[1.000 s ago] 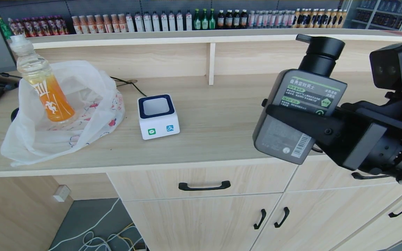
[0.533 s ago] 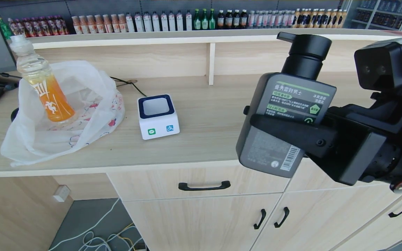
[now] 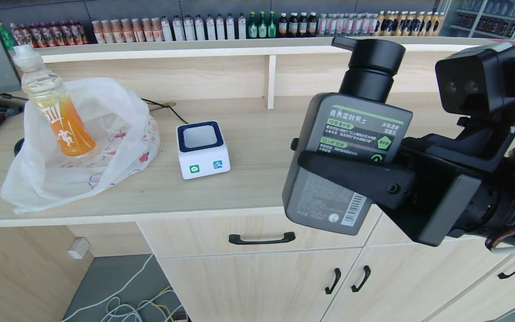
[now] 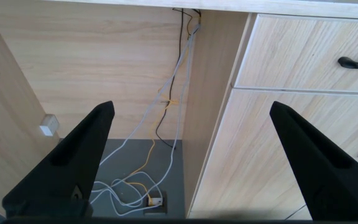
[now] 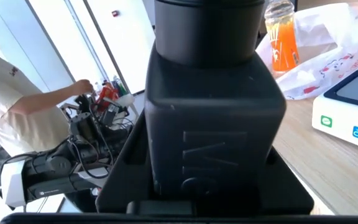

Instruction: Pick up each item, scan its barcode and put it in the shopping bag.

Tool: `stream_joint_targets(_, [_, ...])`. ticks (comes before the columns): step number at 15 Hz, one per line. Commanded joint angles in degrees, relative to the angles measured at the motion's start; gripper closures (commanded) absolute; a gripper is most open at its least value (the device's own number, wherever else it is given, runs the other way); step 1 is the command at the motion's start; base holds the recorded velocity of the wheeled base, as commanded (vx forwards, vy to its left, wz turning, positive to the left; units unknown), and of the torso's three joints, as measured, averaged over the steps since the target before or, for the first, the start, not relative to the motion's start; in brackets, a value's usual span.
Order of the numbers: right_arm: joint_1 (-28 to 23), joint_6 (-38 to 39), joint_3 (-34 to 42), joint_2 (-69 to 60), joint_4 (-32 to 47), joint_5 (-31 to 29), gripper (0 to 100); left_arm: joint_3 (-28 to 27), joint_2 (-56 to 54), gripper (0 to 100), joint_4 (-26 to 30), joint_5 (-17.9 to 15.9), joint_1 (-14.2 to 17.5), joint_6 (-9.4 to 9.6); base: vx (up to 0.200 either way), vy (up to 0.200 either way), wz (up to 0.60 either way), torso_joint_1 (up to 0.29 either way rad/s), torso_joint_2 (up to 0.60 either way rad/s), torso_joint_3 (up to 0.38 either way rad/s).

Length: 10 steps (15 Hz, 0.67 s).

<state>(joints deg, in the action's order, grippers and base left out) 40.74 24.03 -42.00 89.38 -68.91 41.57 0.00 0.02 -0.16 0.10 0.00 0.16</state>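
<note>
One-handed: clamps grey pump bottle (image 3: 351, 125) in right gripper (image 3: 302, 156), barcode (image 3: 355, 206) turned near, right of white scanner (image 3: 203, 150), ready for scanning; holds left gripper (image 4: 191, 162) spread wide, idle.

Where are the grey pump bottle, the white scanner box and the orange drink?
grey pump bottle (image 3: 318, 201): head view, lower body.
white scanner box (image 3: 204, 167): head view, front face.
orange drink (image 3: 69, 129): head view, orange label.

Drink bottle (image 3: 56, 112) in shopping bag (image 3: 119, 129), counter (image 3: 257, 134) left; scanner (image 3: 202, 150) right of bag; pump bottle (image 3: 356, 129) in right gripper (image 3: 304, 156), farther right.
</note>
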Motion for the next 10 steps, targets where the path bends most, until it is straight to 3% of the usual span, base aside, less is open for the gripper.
stream_joint_targets(1, [0.0, 0.1, -0.2, 0.4, 0.0, 0.0, 100, 0.0, 0.0, 0, 0.0, 0.0, 0.0, 0.02, 0.0, 0.0, 0.0, 0.0, 0.0, 0.0])
stream_joint_targets(10, [0.0, 0.1, 0.4, 0.0, -0.1, -0.1, 100, 0.0, 0.0, 0, 0.0, 0.0, 0.0, 0.02, 0.0, 0.0, 0.0, 0.0, 0.0, 0.0])
